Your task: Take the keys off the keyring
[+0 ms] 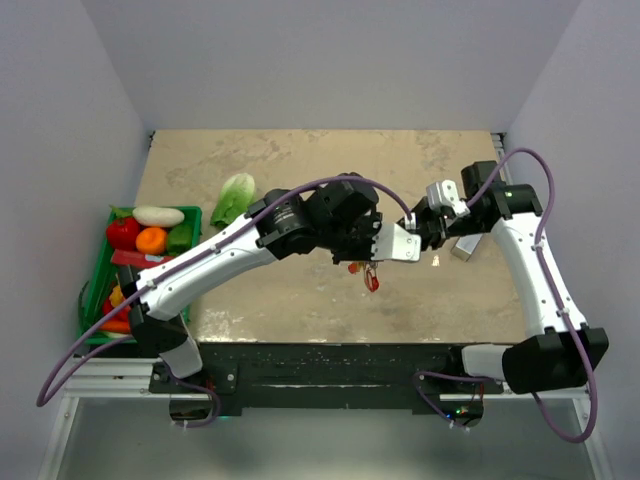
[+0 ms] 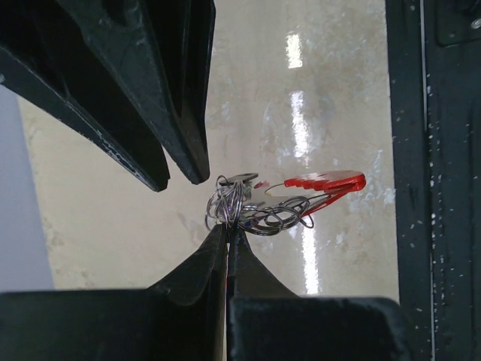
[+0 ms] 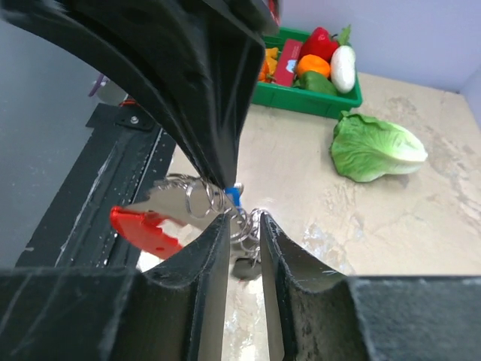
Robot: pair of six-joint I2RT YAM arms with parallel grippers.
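Left wrist view: left end effector [image 2: 228, 229] clenches the keyring [image 2: 225, 203] high over the worktop's [image 2: 301, 98] middle, right end effector [image 3: 244, 219] hovers narrowly parted around its coils, no keys [image 3: 169, 204] off yet.

No writing, number, brand mark or sign can be read in any view. The red fob [image 2: 331, 182] on the keyring [image 2: 239, 204] is seen at too flat an angle to tell any mark. The red packet [image 3: 288, 60] in the green tray [image 3: 316, 101] is too small for any print to be made out.
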